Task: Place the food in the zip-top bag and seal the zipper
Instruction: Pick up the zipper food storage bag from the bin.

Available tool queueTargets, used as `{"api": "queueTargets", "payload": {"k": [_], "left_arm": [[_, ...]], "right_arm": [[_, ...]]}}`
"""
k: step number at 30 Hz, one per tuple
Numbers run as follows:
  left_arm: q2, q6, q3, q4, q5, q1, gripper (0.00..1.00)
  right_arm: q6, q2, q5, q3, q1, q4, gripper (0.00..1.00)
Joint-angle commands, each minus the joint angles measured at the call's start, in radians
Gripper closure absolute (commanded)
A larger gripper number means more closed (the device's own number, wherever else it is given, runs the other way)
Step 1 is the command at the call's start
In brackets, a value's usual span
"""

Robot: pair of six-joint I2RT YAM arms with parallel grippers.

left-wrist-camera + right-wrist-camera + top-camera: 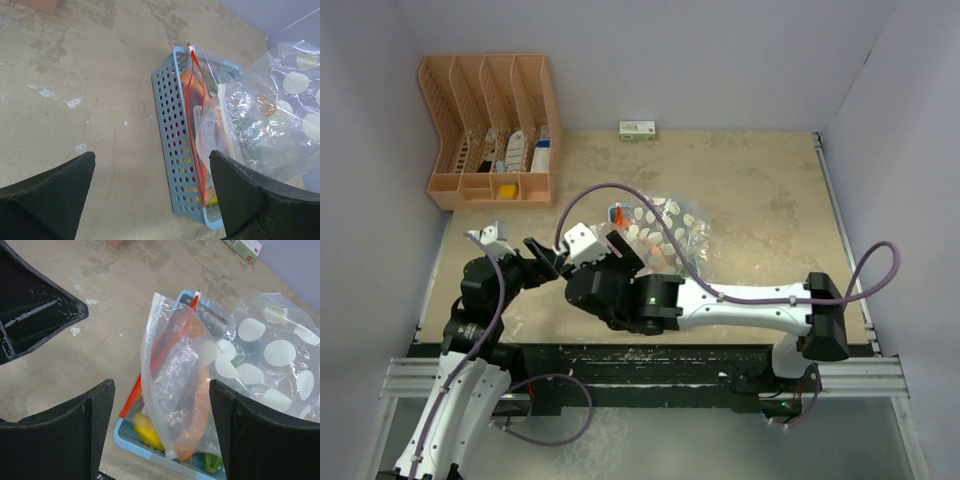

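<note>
Clear thin-film zip-top bag point(175, 375) with an orange-red zipper strip stood mouth-up inside a light-blue perforated plastic basket point(172, 145), near the middle of the beige worktop point(75, 75), slightly left of centre. Small glossy toy food point(146, 432) (yellow, orange and green pieces) showed low in the basket through the film. Could not tell if every piece was inside the bag. The bag's clear dotted film point(280, 352) lay over the basket and its right side.

Left gripper point(152, 160) was spread fully, empty, facing the basket's long wall. Right gripper point(161, 385) was wide apart, with the bag lip between its fingers in its own view and nothing clamped.

Bag was probably light, floppy and slippery, with film that crumples. Best hold: the stiffer zipper strip, pinched near one end. Food was likely hard, light, smooth and prone to rolling.
</note>
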Motion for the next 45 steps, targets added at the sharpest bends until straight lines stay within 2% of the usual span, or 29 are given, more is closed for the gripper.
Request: {"api": "queueTargets", "payload": {"k": [1,6,14,18,21,26,28,31,33,42,45], "left_arm": [[-0.023,-0.035,-0.005,-0.007,-0.035,0.005,0.0],[-0.046,-0.051,0.001,-0.046,-0.065,0.005,0.0],[-0.06,-0.056,0.003,-0.057,-0.069,0.005,0.0],[-0.069,-0.061,0.0,-0.063,-0.069,0.005,0.0],[-0.071,-0.061,0.0,-0.063,-0.07,0.005,0.0],[-0.071,-0.06,0.001,-0.064,-0.071,0.005,0.0],[-0.073,-0.06,0.002,-0.065,-0.071,0.005,0.0],[-0.074,-0.06,-0.001,-0.062,-0.071,0.005,0.0],[-0.075,-0.06,0.001,-0.062,-0.071,0.005,0.0],[-0.062,-0.036,0.019,-0.02,0.01,0.005,0.0],[-0.022,-0.004,0.069,0.015,0.089,0.005,0.0]], "right_arm": [[0.121,0.117,0.144,0.108,0.024,-0.182,0.22],[0.287,0.236,0.199,0.186,0.03,-0.372,0.27],[0.38,0.311,0.258,0.199,0.03,-0.451,0.29],[0.571,0.387,0.355,0.257,0.03,-0.647,0.35],[0.844,0.469,0.451,0.32,0.027,-0.922,0.4],[0.911,0.512,0.475,0.295,0.019,-0.938,0.43],[0.938,0.495,0.475,0.281,0.008,-0.937,0.51],[0.956,0.453,0.479,0.259,-0.009,-0.935,0.87],[0.966,0.416,0.481,0.239,-0.023,-0.936,1.0],[0.928,0.147,0.464,0.24,-0.041,-0.931,1.0],[0.786,0.036,0.429,0.236,-0.042,-0.823,1.0]]}}
